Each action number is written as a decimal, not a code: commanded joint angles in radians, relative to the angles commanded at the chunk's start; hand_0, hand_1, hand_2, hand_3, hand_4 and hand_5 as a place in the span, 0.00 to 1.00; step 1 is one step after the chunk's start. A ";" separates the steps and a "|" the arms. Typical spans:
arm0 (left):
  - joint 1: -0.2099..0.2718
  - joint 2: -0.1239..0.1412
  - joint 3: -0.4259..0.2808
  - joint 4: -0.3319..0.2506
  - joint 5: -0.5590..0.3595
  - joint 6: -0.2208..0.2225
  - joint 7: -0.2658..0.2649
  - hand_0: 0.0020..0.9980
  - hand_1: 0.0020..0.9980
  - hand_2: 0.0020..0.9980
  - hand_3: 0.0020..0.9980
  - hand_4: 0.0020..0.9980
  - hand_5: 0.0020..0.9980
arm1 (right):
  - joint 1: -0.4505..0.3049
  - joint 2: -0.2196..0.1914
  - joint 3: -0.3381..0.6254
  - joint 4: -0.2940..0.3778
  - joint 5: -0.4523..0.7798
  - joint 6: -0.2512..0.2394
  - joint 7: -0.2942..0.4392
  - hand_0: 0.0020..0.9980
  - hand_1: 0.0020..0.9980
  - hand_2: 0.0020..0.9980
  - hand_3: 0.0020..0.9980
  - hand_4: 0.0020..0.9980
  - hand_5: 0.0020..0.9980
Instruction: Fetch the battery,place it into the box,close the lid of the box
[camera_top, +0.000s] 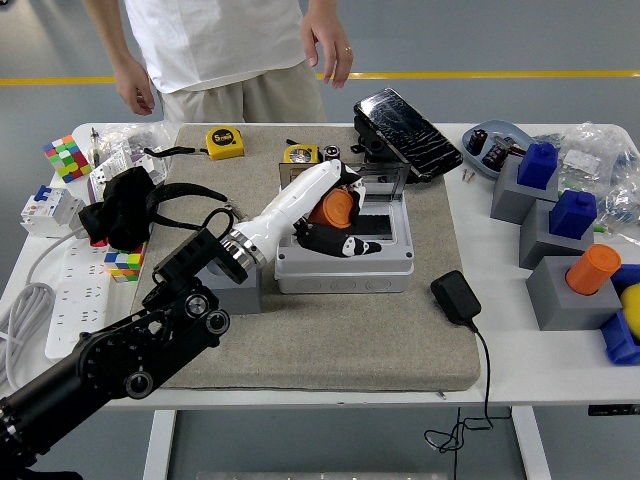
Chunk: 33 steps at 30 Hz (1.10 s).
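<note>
My left hand is shut on the orange cylindrical battery and holds it over the open grey box in the middle of the mat. The box's clear lid stands raised at its back edge. The grey holder block that the battery stood in sits left of the box, partly hidden behind my forearm. My right arm is out of view.
A person stands at the far side, hands hanging above the table's edge. A black charger lies right of the box. Grey blocks with blue and orange pieces stand at the right. A tape measure, a black tablet and cubes lie around.
</note>
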 joint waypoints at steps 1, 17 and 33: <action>-0.016 -0.010 0.011 0.010 0.015 -0.003 0.019 0.01 0.00 0.08 0.12 1.00 0.09 | 0.000 0.000 -0.001 0.000 0.001 0.000 0.000 0.64 0.65 0.66 0.57 0.97 0.58; -0.130 -0.043 0.115 0.173 0.157 -0.019 0.139 0.02 0.00 0.10 0.15 1.00 0.21 | 0.000 -0.001 -0.021 0.000 0.009 0.001 0.000 0.64 0.65 0.66 0.57 0.97 0.58; -0.122 -0.043 0.127 0.192 0.165 0.002 0.112 0.25 0.29 0.33 0.42 1.00 0.31 | 0.000 -0.003 -0.047 0.000 0.022 0.003 0.004 0.64 0.65 0.66 0.57 0.97 0.58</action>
